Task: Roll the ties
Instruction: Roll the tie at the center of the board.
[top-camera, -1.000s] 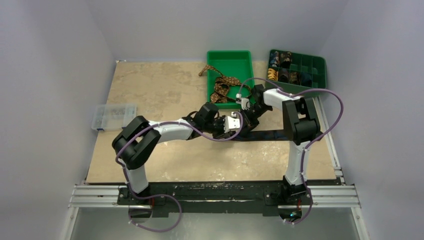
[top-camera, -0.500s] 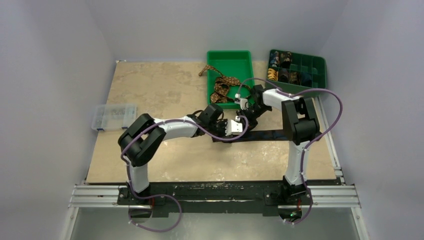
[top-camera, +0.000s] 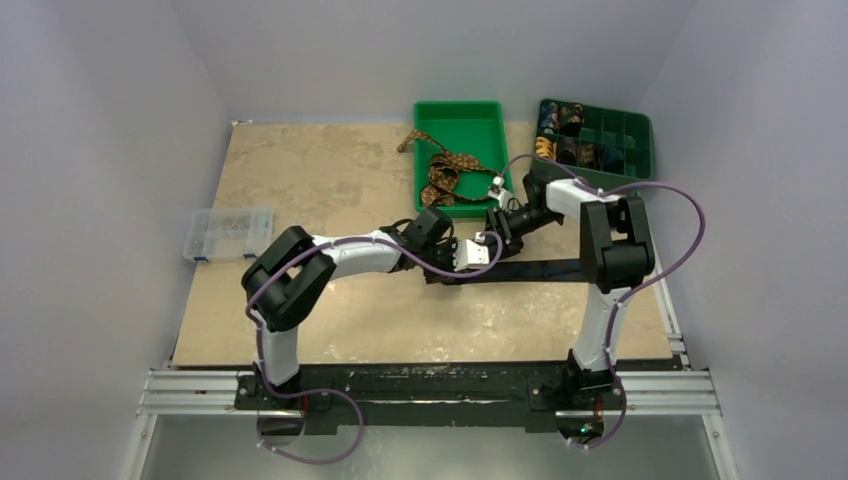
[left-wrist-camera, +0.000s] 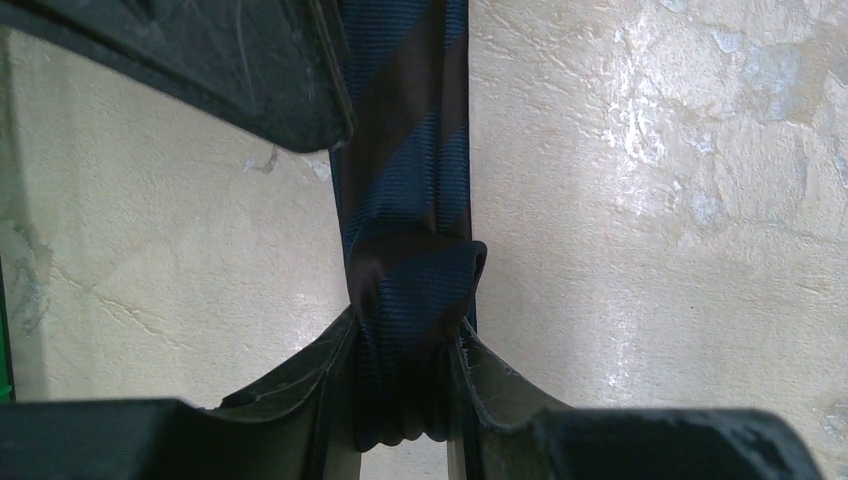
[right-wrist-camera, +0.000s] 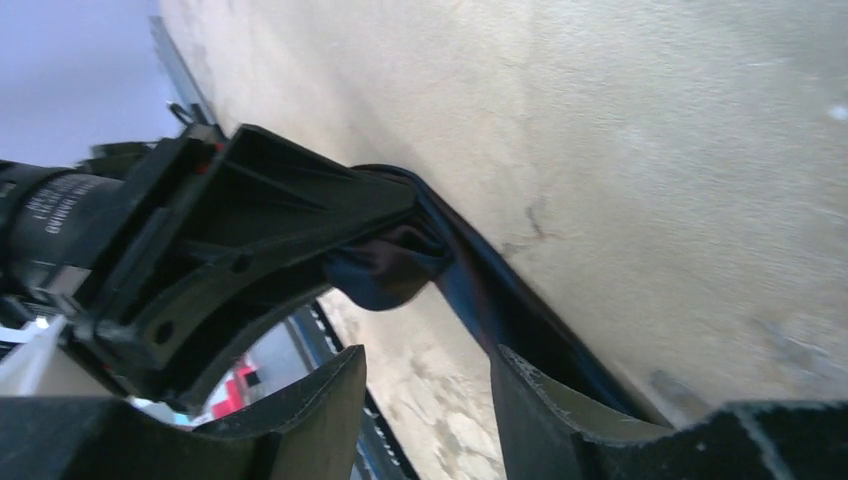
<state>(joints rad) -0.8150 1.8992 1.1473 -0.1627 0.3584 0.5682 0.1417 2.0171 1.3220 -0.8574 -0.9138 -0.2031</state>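
Observation:
The dark navy tie (top-camera: 540, 268) lies stretched across the tabletop. My left gripper (top-camera: 472, 268) is shut on its folded-over end, and the left wrist view shows that end (left-wrist-camera: 410, 300) bunched between my fingers (left-wrist-camera: 300, 385). The striped strip (left-wrist-camera: 405, 110) runs straight away from them. My right gripper (top-camera: 495, 235) is open and empty just beside that end. The right wrist view shows its fingers (right-wrist-camera: 540, 400) spread, with the left gripper (right-wrist-camera: 200, 260) and the held fold (right-wrist-camera: 385, 265) ahead. The brown patterned tie (top-camera: 445, 172) lies loose, half in the green tray.
The green tray (top-camera: 460, 115) stands at the back centre. A green compartment box (top-camera: 625, 135) at the back right holds several rolled ties. A clear plastic box (top-camera: 228, 232) sits at the table's left edge.
My right gripper has pulled back up, away from the tie's end. My left gripper has shifted slightly down, still holding the fold.

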